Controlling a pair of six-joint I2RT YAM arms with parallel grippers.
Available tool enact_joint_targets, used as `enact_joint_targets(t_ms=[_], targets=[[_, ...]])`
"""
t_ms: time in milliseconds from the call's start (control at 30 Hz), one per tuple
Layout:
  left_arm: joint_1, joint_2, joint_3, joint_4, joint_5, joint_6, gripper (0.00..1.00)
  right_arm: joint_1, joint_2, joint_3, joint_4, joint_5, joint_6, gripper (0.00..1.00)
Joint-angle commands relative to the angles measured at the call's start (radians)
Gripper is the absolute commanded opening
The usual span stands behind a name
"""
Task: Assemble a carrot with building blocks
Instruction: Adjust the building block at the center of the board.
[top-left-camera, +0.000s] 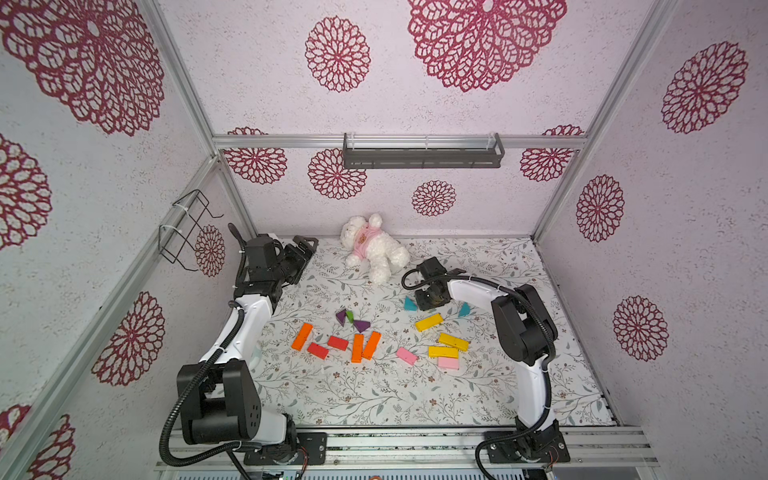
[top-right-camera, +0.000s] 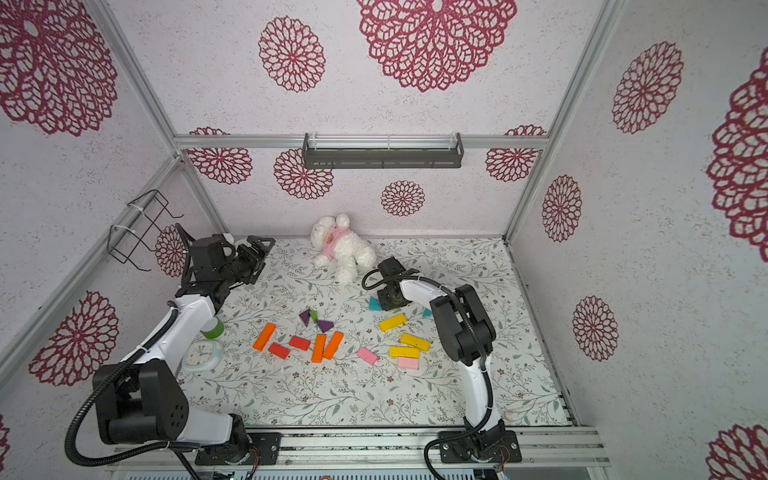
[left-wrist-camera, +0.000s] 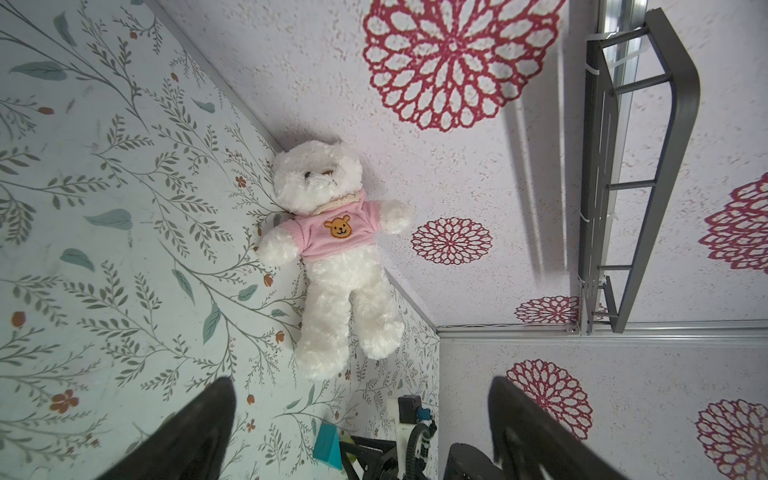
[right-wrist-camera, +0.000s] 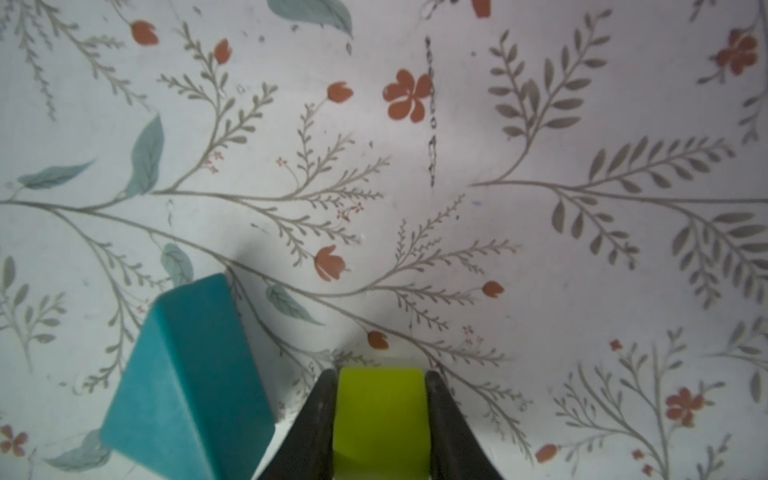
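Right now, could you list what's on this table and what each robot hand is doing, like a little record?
Left gripper: open, holding nothing
Right gripper: shut on a lime-green block
Beside it: teal triangle
Loose on table: orange bars, red bars, yellow bars, pink bars, purple triangles
Not a block: plush bear, by the back wall

A white plush bear (top-left-camera: 374, 247) in a pink jumper lies on its back at the far edge of the tabletop (top-left-camera: 374, 395), head by the back wall. The tabletop has a leaf-and-flower print. In a top view, near its left edge, stands a green cup (top-right-camera: 213, 329) – partly hidden – with a pale clock (top-right-camera: 202, 354) lying face up just beside it. A grey rack (top-left-camera: 422, 151) hangs on the back wall and a wire basket (top-left-camera: 187, 230) on the left wall – both walls carry red rosettes.
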Motion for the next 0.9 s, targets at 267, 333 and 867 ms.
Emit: enact_joint_targets(t_ms=[267,333,867], targets=[[-0.008,0.005,0.023,0.009,0.013,-0.012,0.97,-0.002,-0.116,-0.04,-0.051,0.022,-0.05,0.47],[-0.008,0.006,0.023,0.009,0.014,-0.011,0.97,-0.003,-0.114,-0.053,-0.062,0.034,-0.06,0.47],[-0.01,0.007,0.023,0.012,0.014,-0.011,0.97,-0.025,-0.111,-0.08,-0.084,0.05,-0.085,0.43]])
